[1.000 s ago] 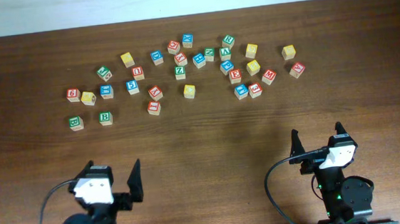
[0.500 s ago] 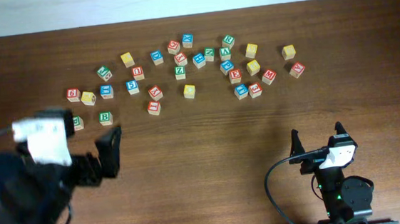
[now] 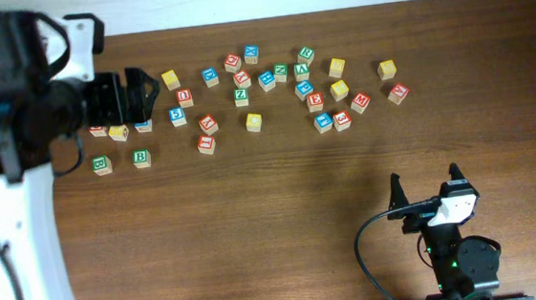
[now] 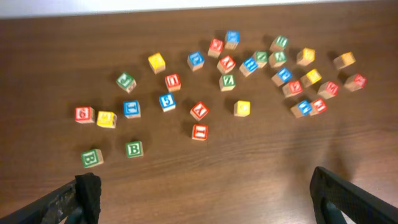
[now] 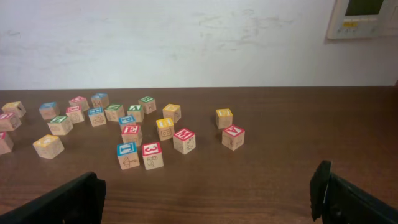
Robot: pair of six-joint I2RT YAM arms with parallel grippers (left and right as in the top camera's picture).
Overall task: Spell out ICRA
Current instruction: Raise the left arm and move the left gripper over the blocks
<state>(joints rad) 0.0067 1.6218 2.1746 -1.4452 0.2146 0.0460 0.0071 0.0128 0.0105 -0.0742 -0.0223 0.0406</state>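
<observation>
Several wooden letter blocks (image 3: 253,121) with red, blue, green and yellow faces lie scattered across the far half of the brown table (image 3: 282,206). In the left wrist view a red block that reads like an I (image 4: 199,132) sits near the middle, with a red block (image 4: 199,111) just behind it and two green blocks (image 4: 134,149) at the left. My left gripper (image 3: 128,96) is raised high over the left end of the scatter, open and empty (image 4: 205,199). My right gripper (image 3: 426,187) stands open and empty at the near right (image 5: 202,199), well short of the blocks (image 5: 152,155).
The raised left arm (image 3: 12,189) hides the table's left side and a few blocks from above. A white wall (image 5: 186,43) with a small panel (image 5: 360,18) stands behind the far edge. The right arm's cable (image 3: 367,248) loops beside its base.
The left arm has risen from its rest at the near left and swung up and forward over the left blocks, its gripper staying open. The right arm has not moved.
</observation>
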